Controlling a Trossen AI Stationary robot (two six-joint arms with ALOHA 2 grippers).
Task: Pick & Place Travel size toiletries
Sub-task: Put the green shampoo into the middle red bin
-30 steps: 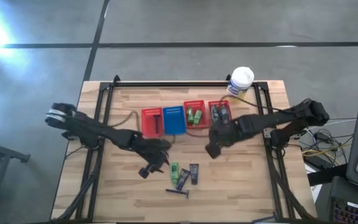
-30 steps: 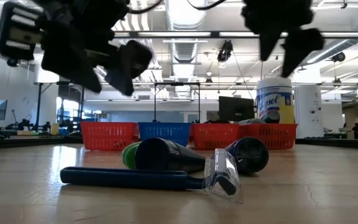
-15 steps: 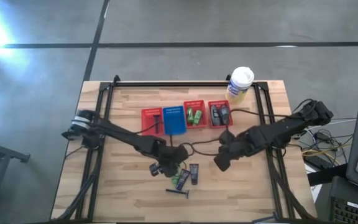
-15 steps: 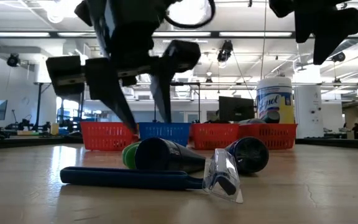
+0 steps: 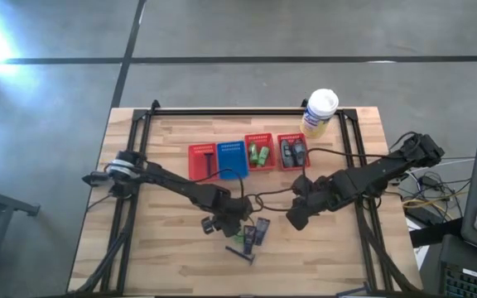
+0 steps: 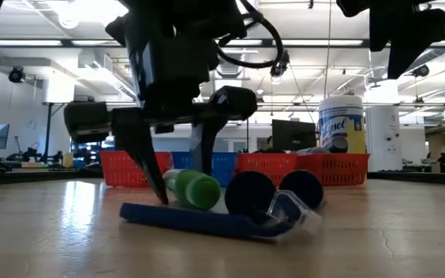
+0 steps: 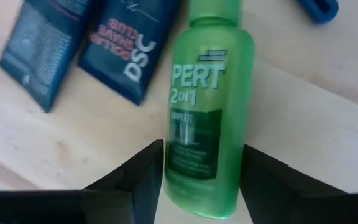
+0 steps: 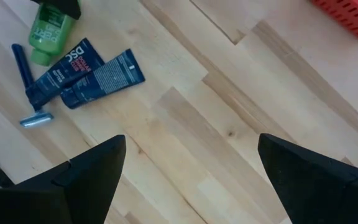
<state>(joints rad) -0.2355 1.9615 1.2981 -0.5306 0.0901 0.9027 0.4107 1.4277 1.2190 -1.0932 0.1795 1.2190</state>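
A bright green bottle point(image 7: 207, 112) lies on its side on the table, next to two dark flat tubes point(image 7: 129, 43) and a blue razor point(image 6: 199, 220). My left gripper point(image 7: 201, 186) is open and low over the bottle point(image 5: 238, 238), with one finger on each side of its lower half. In the low view the fingers point(image 6: 151, 166) reach down to the tabletop around the bottle point(image 6: 195, 189). My right gripper point(image 8: 191, 186) is open wide and hangs above bare table to the right of the group point(image 5: 296, 217). More green and grey bottles lie in two red baskets point(image 5: 261, 152). My left gripper comes from above, pointing down, its fingers across the green bottle's lower half point(image 7: 197, 168). The fingers point(image 7: 145, 177) stand very close on both sides. Whether they touch the bottle I cannot tell. The bottle lies on the table.
A row of small baskets stands toward the far edge: red point(image 5: 203, 160), blue point(image 5: 232, 159), red, red point(image 5: 291, 151). A white-lidded yellow canister point(image 5: 320, 110) stands at the far right. Bare wood lies near and to the left of the items.
My left gripper has moved toward the table's right and come down around the green bottle. The bottle, the tubes and the razor have shifted and turned on the table. My right gripper has moved from the baskets toward the near edge.
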